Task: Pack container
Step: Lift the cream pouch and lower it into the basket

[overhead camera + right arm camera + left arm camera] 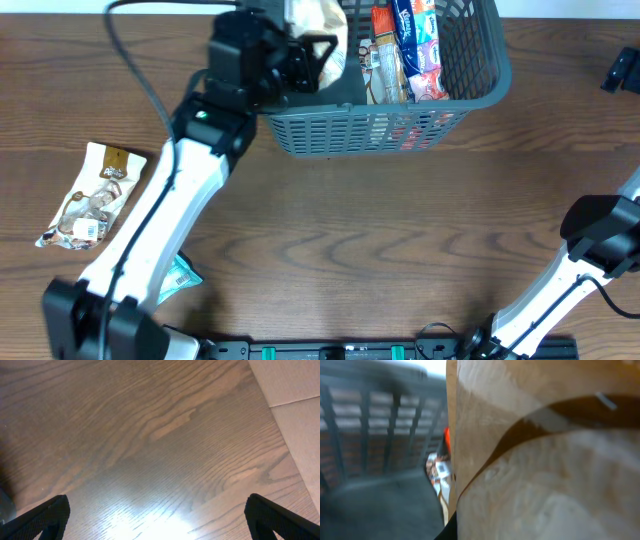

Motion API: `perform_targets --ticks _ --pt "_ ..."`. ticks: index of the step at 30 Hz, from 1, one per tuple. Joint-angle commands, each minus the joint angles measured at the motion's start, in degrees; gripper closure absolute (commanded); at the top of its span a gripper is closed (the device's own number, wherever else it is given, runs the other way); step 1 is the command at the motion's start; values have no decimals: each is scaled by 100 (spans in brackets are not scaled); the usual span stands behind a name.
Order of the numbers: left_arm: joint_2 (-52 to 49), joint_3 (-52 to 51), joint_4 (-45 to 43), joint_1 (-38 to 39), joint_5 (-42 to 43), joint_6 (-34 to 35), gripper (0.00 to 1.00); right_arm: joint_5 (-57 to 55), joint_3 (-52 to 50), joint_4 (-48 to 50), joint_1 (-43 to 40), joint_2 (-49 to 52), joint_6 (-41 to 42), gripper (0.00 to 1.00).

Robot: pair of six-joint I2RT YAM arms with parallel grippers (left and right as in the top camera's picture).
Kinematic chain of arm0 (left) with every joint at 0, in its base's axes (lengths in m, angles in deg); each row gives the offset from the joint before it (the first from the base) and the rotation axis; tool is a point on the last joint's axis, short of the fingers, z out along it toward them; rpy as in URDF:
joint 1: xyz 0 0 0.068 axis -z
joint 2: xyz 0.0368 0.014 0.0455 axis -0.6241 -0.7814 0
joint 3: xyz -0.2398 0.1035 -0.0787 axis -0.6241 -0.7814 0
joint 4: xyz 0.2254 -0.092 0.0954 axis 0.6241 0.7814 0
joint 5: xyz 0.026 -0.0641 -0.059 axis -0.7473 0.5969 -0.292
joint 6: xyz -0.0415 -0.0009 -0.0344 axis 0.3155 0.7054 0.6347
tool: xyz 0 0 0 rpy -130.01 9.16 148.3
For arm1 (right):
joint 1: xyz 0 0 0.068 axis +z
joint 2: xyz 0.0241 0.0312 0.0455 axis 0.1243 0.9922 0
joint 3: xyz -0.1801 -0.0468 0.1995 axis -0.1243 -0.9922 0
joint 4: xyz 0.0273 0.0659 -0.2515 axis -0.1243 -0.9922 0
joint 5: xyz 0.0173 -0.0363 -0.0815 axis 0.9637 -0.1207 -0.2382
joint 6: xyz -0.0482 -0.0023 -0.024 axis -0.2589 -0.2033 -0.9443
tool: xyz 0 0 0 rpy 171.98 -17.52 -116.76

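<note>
The container (400, 125) is a dark grey-blue slotted basket at the table's far edge. Several colourful snack packets (415, 45) lie in its right half. My left gripper (315, 58) hangs over the basket's left half, shut on a cream-and-tan snack packet (322, 22). In the left wrist view that packet (545, 460) fills the right side, with the container's slotted wall (370, 425) and floor behind it; the fingers themselves are hidden there. My right gripper (160, 522) stands open over bare wood near the table's right side, holding nothing.
A cream snack packet (90, 195) lies on the table at the left. A teal packet (182, 275) peeks out from under my left arm. Part of my right gripper shows at the far right edge. Pale floor (295, 410) shows past the table edge.
</note>
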Motion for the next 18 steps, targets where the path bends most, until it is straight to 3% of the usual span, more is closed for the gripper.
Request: perform_targets --ticks 1,6,13,14,15,18 --pt "-247 98 -125 -55 -205 50 94 2 -15 -9 -39 -46 81 1" --pt "-732 96 -4 -146 -330 0 94 2 -15 -9 -39 -46 81 1" --pt "-1043 96 385 -166 -332 -127 85 2 -15 -9 -39 -46 81 1" --pt "-1043 96 409 -166 -330 -186 73 2 -15 -9 -39 -46 81 1" --pt "-1040 96 407 -166 -330 -262 54 2 -15 -9 -39 -46 81 1" --pt "-1012 98 391 -166 -330 -452 31 2 -15 -9 -39 -46 81 1"
